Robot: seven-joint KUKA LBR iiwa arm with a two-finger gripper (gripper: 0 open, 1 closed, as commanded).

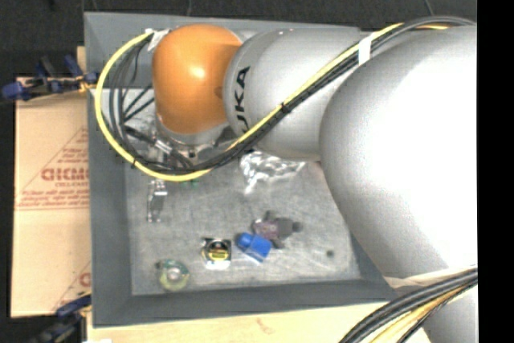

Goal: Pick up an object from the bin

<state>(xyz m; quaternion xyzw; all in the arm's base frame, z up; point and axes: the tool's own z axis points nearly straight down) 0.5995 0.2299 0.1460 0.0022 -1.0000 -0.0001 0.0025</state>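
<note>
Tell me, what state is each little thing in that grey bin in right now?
Crumpled silvery foil wrapper: scrunched, lying loose by the arm.
Dark grey lumpy piece: lying loose.
Blue plastic block: lying loose, unheld.
Yellow-and-black round casing: lying flat.
Pale greenish clear ring: lying flat.

We see the arm (337, 84) and its orange wrist cover (191, 76) lying over the far half of the bin (110, 253), with a loop of yellow cable (99, 104) close to the left wall, so little room is open there. The near floor is freer: a bare strip runs between the small clear piece (155, 202) at the left and the crumpled silvery wrapper (269, 170). Along the near wall sit a greenish round thing (173, 275), a yellow-and-black case (215, 252), a blue block (254, 247) and a dark lump (275, 226), the last three crowded, perhaps touching. The near right corner lies open.
</note>
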